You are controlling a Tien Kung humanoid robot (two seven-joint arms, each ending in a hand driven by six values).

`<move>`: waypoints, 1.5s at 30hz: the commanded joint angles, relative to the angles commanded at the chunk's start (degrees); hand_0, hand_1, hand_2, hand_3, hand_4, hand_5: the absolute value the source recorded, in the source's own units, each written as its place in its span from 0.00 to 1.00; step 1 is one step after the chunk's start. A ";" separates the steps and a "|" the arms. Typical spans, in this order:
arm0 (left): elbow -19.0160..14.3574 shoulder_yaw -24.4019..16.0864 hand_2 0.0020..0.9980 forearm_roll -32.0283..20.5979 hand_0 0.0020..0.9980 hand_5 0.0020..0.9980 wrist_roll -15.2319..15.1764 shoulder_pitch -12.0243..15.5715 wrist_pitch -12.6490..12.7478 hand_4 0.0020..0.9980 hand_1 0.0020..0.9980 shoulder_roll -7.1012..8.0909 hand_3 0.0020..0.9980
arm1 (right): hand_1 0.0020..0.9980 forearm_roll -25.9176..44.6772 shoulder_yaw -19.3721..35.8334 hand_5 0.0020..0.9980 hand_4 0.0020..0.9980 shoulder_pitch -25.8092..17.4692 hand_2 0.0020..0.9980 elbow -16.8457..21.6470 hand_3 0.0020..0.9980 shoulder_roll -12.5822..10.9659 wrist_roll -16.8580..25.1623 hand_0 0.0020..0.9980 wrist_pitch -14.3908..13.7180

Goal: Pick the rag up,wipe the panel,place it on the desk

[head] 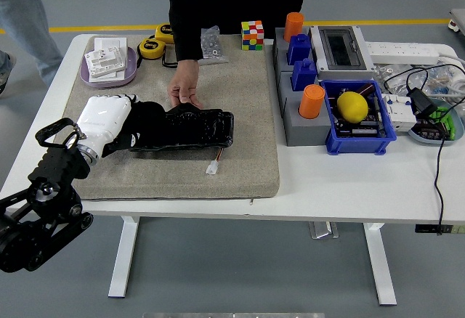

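Here, mid-wipe: left hand (pixel 104 119) nearly closed on dark rag (pixel 145 125), fingers gripping it, at the left end of the black panel (pixel 190 129) lying long-axis left-right on the mat (pixel 240 115), steadied by a person's hand (pixel 186 88).

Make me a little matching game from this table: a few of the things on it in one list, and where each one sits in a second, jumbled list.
Things:
1. yellow ball
2. colour cube
3. black panel
4. white switch plates

Places:
A. in the purple dish at the far left
B. on the mat, under a person's hand
C. in the blue bin
D. at the mat's far edge

Pairs: 1-C, 2-D, 3-B, 4-A
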 joint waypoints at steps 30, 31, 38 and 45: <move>6.18 -5.72 0.42 -1.80 0.23 0.00 -1.70 1.91 1.39 0.13 0.15 1.33 0.28 | 0.47 0.12 -0.62 0.69 1.00 0.20 0.65 0.24 0.62 -0.08 -0.29 0.69 -0.20; 6.40 -5.59 0.43 -1.88 0.27 0.00 -1.72 1.87 1.23 0.13 0.24 1.31 0.32 | 0.47 0.06 -0.63 0.69 1.00 0.19 0.65 0.28 0.62 -0.07 -0.30 0.69 -0.19; 7.09 -5.63 0.47 -2.62 0.35 0.00 -1.43 2.05 -1.19 0.00 0.38 1.29 0.40 | 0.47 -0.02 -0.60 0.69 1.00 0.16 0.65 0.26 0.62 -0.09 -0.38 0.69 -0.14; 6.60 -5.63 0.52 -2.48 0.34 0.00 -0.89 2.00 -3.97 0.00 0.44 1.48 0.45 | 0.47 -0.02 -0.52 0.69 1.00 0.24 0.65 0.18 0.62 -0.15 -0.32 0.69 -0.16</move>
